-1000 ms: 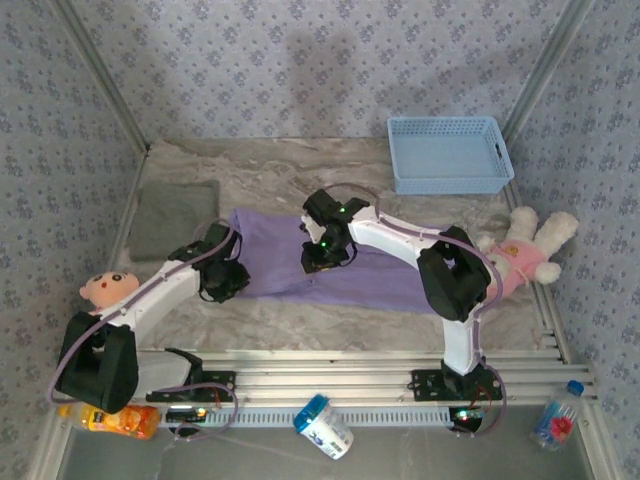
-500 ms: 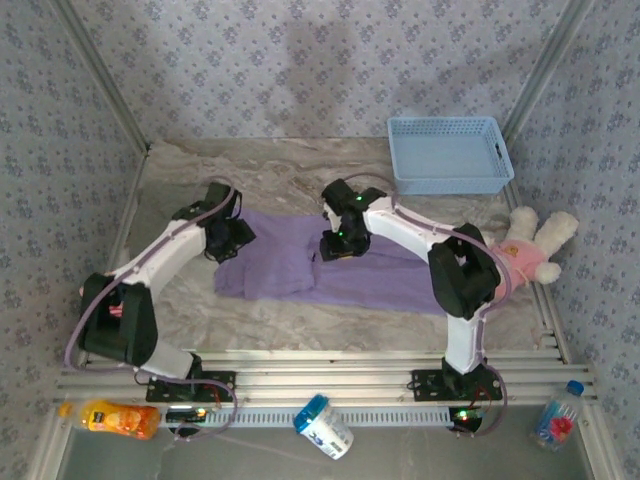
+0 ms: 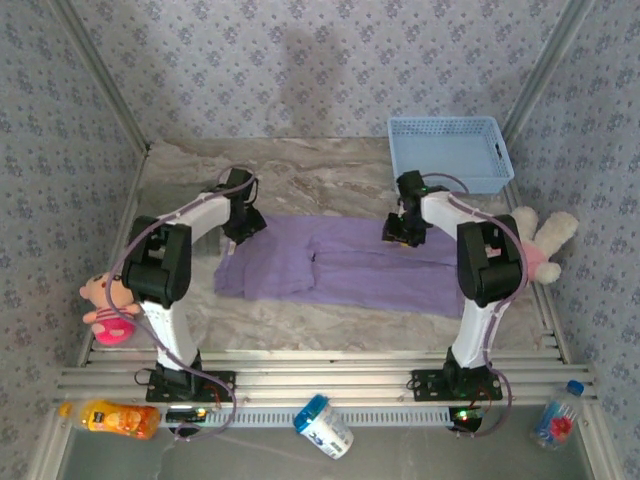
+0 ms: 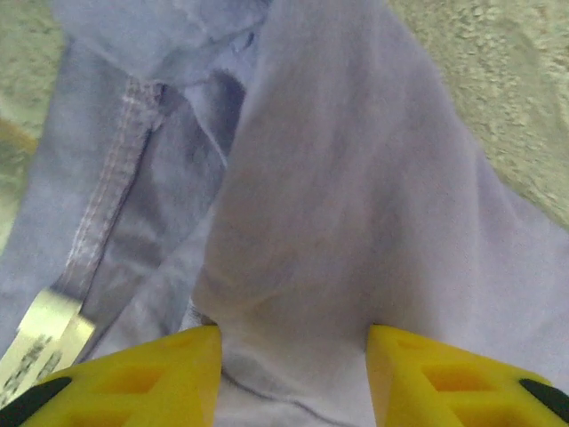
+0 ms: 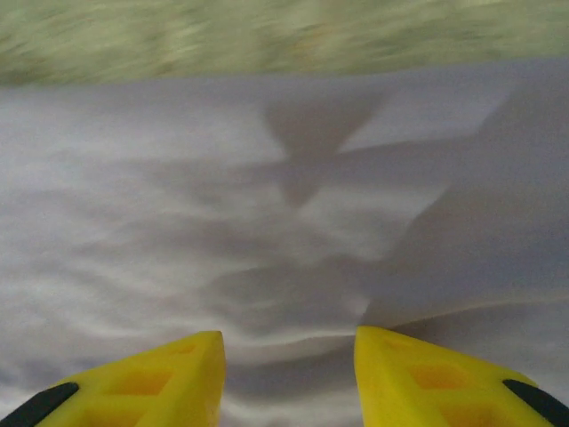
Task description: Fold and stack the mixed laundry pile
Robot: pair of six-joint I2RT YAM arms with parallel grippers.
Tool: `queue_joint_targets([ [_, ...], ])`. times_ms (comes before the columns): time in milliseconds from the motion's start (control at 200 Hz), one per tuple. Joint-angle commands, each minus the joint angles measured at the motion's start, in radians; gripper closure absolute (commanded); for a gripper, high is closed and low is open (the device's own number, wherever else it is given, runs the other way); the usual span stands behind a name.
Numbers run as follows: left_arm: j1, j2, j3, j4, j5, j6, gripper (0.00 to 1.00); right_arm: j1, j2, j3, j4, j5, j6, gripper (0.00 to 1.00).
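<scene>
Lavender T-shirt (image 3: 340, 265) lies spread flat on the table (image 3: 300, 180), on the near side of the blue basket (image 3: 450, 186) and to its left. The right jaws sit at the shirt's far edge close to the basket's corner, the left jaws at the far corner well away from the basket. Both pairs stand apart with a low ridge of cloth between them, not visibly pinched, probably placed to take that edge for a fold

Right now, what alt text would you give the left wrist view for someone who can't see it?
Close up, a raised fold of the lavender T-shirt sits between the yellow fingertips of the left gripper. A seam and a white label lie at lower left, mottled table at upper right.
</scene>
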Motion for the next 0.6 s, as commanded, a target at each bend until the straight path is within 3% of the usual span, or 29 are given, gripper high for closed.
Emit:
queue_joint_targets([
  [0, 0.022, 0.084, 0.052, -0.091, -0.045, -0.003, 0.54, -0.048, 0.009, -0.046, 0.017, 0.009, 0.023, 0.56],
  [290, 0.056, 0.283, 0.26, -0.28, -0.116, 0.063, 0.56, -0.141, -0.026, -0.156, 0.051, 0.012, 0.021, 0.56],
  [430, 0.051, 0.288, 0.357, -0.298, -0.045, 0.119, 0.54, -0.141, -0.058, -0.136, 0.061, -0.044, -0.01, 0.56],
  [595, 0.014, 0.213, 0.439, -0.342, 0.048, 0.191, 0.42, -0.119, -0.12, -0.091, 0.026, -0.09, -0.029, 0.56],
])
